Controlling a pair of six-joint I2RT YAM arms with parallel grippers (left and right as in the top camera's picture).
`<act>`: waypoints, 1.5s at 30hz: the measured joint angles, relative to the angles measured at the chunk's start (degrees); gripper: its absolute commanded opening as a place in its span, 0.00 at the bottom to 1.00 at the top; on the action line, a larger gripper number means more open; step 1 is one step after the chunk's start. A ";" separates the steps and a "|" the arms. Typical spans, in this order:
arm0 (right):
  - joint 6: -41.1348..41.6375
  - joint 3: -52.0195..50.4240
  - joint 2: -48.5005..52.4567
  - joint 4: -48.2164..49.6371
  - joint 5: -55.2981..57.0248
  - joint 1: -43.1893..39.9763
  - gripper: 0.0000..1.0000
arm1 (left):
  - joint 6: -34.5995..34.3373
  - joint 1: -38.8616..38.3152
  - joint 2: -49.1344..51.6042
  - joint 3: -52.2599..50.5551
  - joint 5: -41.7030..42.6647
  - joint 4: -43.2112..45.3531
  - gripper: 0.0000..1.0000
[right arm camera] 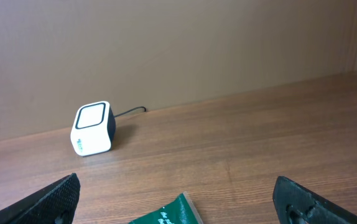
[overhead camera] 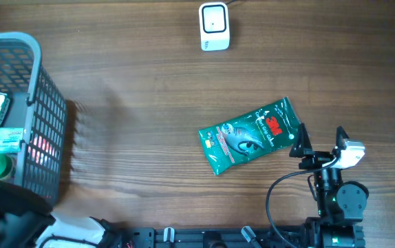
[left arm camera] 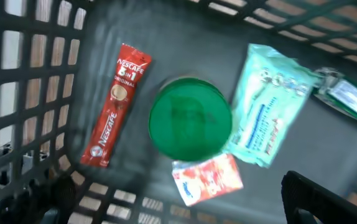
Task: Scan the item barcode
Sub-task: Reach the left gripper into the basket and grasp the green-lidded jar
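Observation:
A green 3M packet (overhead camera: pixel 251 135) lies flat on the wooden table, right of centre; only its far corner (right arm camera: pixel 169 215) shows in the right wrist view. The white barcode scanner (overhead camera: pixel 214 26) stands at the table's far edge, also in view as the scanner (right arm camera: pixel 92 128) ahead and to the left. My right gripper (overhead camera: pixel 319 142) is open just right of the packet and holds nothing; in its own view the right gripper (right arm camera: pixel 178 205) spans the packet's corner. My left gripper (left arm camera: pixel 185 208) hangs open over the basket's inside, empty.
A grey mesh basket (overhead camera: pixel 46 103) stands at the left edge. Inside lie a red Nescafe sachet (left arm camera: pixel 115 102), a round green lid (left arm camera: pixel 190 118), a pale green wipes pack (left arm camera: pixel 267 111) and a small red-and-white packet (left arm camera: pixel 206 179). The left arm (overhead camera: pixel 8 210) is at the front left corner.

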 measured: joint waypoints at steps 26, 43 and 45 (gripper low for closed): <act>0.00 0.00 0.00 0.02 0.00 0.00 1.00 | -0.37 0.02 3.78 -23.74 -0.81 27.36 0.52; 0.00 0.00 0.00 0.00 0.00 0.00 1.00 | 6.21 0.02 -10.51 -3.56 14.78 10.69 0.48; 0.00 0.00 0.00 0.00 0.00 0.00 1.00 | 6.82 -0.02 -15.30 -0.59 19.02 9.73 0.48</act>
